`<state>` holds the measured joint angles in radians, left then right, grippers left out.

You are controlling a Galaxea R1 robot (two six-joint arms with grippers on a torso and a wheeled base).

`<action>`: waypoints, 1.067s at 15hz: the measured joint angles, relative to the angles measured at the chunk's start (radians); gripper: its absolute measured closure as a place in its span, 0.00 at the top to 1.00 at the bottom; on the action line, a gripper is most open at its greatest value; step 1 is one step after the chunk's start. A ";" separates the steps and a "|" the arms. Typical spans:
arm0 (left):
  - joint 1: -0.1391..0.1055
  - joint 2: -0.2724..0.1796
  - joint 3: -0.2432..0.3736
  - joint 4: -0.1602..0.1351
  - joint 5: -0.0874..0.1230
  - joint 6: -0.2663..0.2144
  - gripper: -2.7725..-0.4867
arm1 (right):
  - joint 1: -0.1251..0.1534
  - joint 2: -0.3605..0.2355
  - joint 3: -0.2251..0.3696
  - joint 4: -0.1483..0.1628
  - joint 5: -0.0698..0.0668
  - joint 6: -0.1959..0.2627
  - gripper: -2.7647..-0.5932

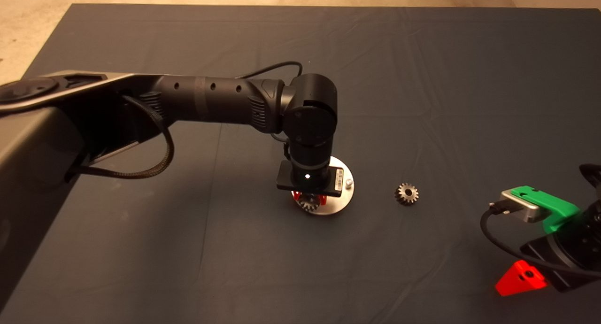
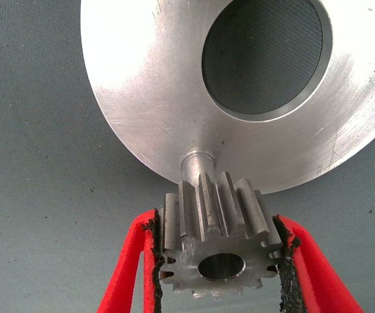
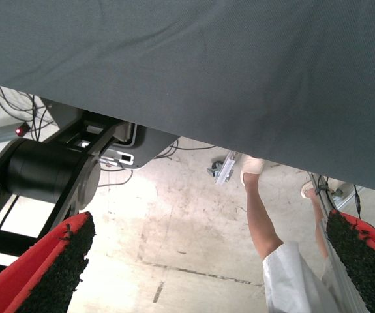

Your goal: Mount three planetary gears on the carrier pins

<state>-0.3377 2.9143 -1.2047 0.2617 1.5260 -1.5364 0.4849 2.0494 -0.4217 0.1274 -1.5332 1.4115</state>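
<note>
lowering a gear onto a carrier pin at the disc's near edge

dark surface (image 1: 422,80) carrying a shiny disc (image 1: 345,197) at centre, mostly covered by the left arm reaching in from the left; right end effector (image 1: 521,278) parked at the lower right edge, fingers spread wide and empty. left end effector (image 2: 216,264) clamped on one gear (image 2: 216,244), bore facing the camera, held just short of a pin (image 2: 195,163). best done by centring bore over pin, keeping the gear level, easing straight down, releasing only once seated. another gear (image 1: 406,193) lying loose on the surface right of the disc. second pin (image 1: 349,183) visible; third pin and third gear hidden or out of sight. true gap between bore and pin hard to judge.
</note>
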 joint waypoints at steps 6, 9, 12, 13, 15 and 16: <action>0.000 0.000 0.000 0.000 0.000 0.000 0.14 | 0.000 0.000 0.000 0.000 0.000 0.000 0.95; 0.000 0.000 0.000 0.000 0.000 0.000 0.14 | 0.000 0.000 0.000 0.000 0.000 0.000 0.95; 0.000 0.000 0.000 0.000 0.000 0.000 0.14 | 0.000 0.000 0.000 0.000 0.000 0.000 0.95; 0.000 0.000 0.000 0.000 0.000 0.000 0.14 | 0.000 0.000 0.000 0.000 0.000 0.000 0.95; 0.000 0.000 0.000 0.000 0.000 0.000 0.14 | 0.000 0.000 0.000 0.000 0.000 0.000 0.95; 0.000 0.000 0.000 0.000 0.000 0.000 0.14 | 0.000 0.000 0.000 0.000 0.000 0.000 0.95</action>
<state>-0.3378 2.9143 -1.2047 0.2617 1.5260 -1.5364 0.4849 2.0498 -0.4217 0.1274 -1.5332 1.4115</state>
